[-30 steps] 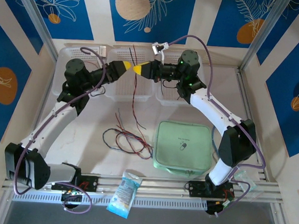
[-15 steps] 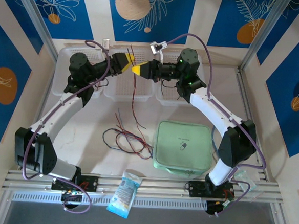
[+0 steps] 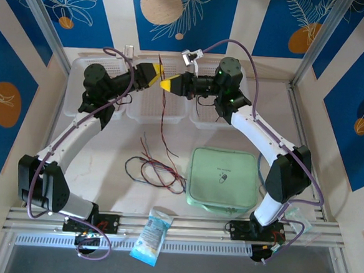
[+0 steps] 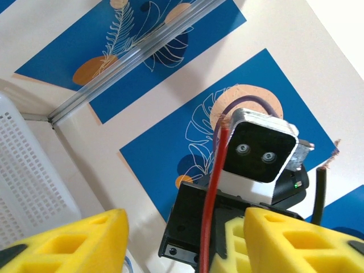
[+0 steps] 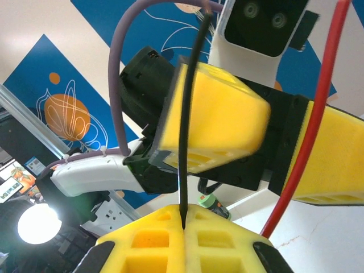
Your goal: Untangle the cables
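Snagging is the worry for me: the left gripper hangs about half open over the far middle basket. The red cable runs up through its gap against one yellow finger, unclamped. If it shuts off-centre or the arms pull apart, that red one could slip out or drag the loose pile of cables on the table, left of the green pouch. Right gripper is fully closed, pinching the black cable at its tips.
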`<state>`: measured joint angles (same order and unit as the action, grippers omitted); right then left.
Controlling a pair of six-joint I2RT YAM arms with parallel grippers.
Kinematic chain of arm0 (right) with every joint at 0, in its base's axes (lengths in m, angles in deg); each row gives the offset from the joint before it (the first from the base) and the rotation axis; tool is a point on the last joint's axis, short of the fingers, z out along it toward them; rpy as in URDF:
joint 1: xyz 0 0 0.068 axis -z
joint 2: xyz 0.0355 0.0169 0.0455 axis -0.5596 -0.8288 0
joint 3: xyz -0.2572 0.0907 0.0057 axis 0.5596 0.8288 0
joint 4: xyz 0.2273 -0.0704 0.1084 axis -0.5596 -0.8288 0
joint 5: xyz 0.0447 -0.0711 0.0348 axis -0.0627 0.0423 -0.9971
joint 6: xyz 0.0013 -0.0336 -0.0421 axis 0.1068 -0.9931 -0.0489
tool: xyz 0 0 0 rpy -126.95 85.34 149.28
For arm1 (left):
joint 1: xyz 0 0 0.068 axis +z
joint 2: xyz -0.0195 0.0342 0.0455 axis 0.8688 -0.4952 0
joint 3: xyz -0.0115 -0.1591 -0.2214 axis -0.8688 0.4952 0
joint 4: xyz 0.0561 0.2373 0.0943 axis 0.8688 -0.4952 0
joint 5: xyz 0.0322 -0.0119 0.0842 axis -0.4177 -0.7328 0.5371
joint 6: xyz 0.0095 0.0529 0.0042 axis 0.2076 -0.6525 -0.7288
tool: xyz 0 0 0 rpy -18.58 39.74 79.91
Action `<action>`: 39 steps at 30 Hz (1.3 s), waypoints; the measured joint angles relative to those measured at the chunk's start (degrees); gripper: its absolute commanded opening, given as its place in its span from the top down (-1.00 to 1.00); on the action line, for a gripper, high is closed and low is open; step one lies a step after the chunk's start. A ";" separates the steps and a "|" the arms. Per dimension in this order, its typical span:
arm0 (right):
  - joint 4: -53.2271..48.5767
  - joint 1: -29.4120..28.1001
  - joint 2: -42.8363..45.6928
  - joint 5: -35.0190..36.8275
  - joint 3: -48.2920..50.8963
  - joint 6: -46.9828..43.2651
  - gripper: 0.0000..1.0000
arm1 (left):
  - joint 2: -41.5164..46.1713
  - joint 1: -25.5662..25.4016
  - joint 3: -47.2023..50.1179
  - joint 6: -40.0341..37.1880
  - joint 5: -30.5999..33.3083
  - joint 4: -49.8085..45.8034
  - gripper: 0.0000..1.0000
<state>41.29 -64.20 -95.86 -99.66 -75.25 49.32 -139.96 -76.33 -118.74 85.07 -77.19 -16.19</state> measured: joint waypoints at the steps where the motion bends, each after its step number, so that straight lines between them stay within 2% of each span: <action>1: -0.42 -0.13 0.00 -0.13 -0.37 -0.04 1.00 | -0.61 -0.15 -0.68 0.07 -0.09 0.13 0.21; 2: -0.66 -0.24 0.00 -0.26 -0.59 -0.17 1.00 | -1.18 -0.33 -1.29 0.00 -0.20 0.31 0.47; 3: -0.87 -0.33 0.00 -0.33 -0.79 -0.26 1.00 | -1.84 -0.57 -1.95 0.11 -0.35 0.37 0.88; 4: -0.96 -0.37 0.00 -0.39 -0.85 -0.42 1.00 | -2.34 -0.76 -2.34 0.02 -0.50 0.37 1.00; 8: -2.49 -0.22 0.07 0.96 -0.79 -0.68 1.00 | -2.36 -0.94 -2.49 -2.38 0.83 -2.16 1.00; 11: -5.01 0.37 1.64 5.92 0.83 -2.05 1.00 | -0.26 -0.92 -2.47 -7.34 5.77 -9.40 1.00; 15: -11.87 -0.48 6.25 21.57 3.45 -4.83 1.00 | 5.16 -0.87 -2.43 -14.86 14.34 -18.80 1.00; 20: -16.41 -4.92 11.61 42.42 6.51 -8.33 1.00 | 10.71 -0.87 -4.20 -23.45 23.82 -28.96 1.00; 25: -19.61 -5.49 18.23 59.10 11.41 -11.50 1.00 | 13.49 -0.70 -7.72 -31.06 33.27 -37.77 1.00; 34: -21.90 -0.68 29.97 76.74 11.87 -23.47 1.00 | 14.45 -0.61 -12.17 -42.60 43.21 -40.85 1.00; 39: -23.32 4.48 34.25 84.67 11.82 -27.41 1.00 | 16.83 -0.61 -9.33 -47.71 51.80 -36.00 1.00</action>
<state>17.97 -59.72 -61.61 -14.99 -63.43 21.91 -123.13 -76.94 -128.07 37.35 -25.39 -52.19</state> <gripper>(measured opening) 0.049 0.049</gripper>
